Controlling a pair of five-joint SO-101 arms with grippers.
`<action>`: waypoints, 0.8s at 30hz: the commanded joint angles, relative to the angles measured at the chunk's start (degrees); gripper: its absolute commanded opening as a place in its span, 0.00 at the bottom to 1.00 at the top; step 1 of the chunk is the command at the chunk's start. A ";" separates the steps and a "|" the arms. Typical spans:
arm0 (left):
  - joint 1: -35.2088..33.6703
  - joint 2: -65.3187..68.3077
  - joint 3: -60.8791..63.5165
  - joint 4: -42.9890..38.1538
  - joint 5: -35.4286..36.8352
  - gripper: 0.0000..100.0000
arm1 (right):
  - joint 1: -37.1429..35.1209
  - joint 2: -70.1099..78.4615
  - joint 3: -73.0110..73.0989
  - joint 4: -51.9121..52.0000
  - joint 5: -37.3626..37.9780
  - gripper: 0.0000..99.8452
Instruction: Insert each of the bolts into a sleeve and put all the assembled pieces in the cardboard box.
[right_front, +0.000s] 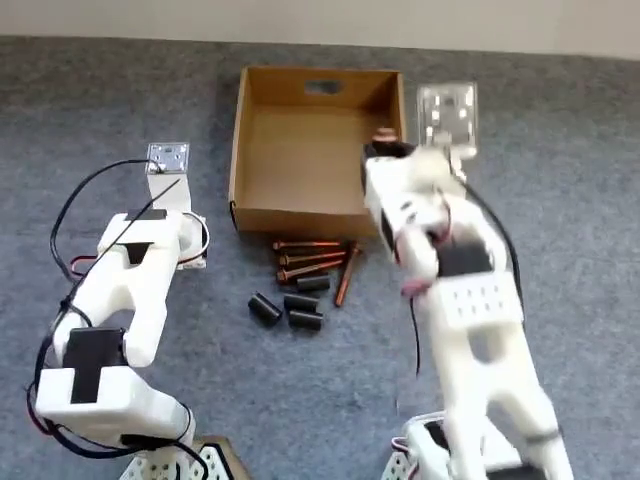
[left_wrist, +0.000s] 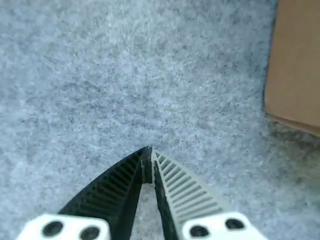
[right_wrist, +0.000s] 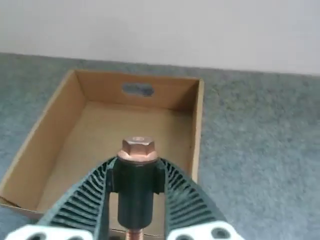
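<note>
The left arm (right_front: 125, 290) is folded back on itself at the left side of the grey table (right_front: 120, 100), with its wrist bent to point downward. In its wrist view the left gripper (left_wrist: 149, 154) hangs just above the bare table surface. Its two ribbed fingers (left_wrist: 120, 185) are drawn together so the tips meet, and they hold nothing. A corner of the cardboard box (right_front: 300, 160) sits a little off to one side of it.

In the middle of the table, the open cardboard box lies with bare floor showing inside. On the table just in front of the box's near wall lie loose copper-coloured bolts (right_front: 310, 258). Most of them are side by side and one is slanted beside them. A few short black sleeves (right_front: 300, 303) lie scattered just in front of the bolts.

On the right, the right arm (right_front: 470, 330) stretches forward from the near edge of the table toward the box's right wall. The right gripper (right_wrist: 136, 170) is raised at that wall, its fingers (right_wrist: 87, 205) closed narrowly around a dark sleeve (right_wrist: 136, 195) held upright. A bolt (right_wrist: 136, 149) runs through that sleeve, its hexagonal head sitting on top.
</note>
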 joint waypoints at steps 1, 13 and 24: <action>-0.13 -0.13 -1.98 -0.79 -0.35 0.01 | 1.10 8.84 -14.55 3.56 -0.62 0.01; 0.66 -0.13 -1.80 -0.79 -0.35 0.01 | 1.63 29.93 -30.99 5.14 -0.62 0.01; 0.66 -0.13 -1.80 -0.62 -0.35 0.01 | 1.63 41.36 -40.13 6.20 -0.62 0.01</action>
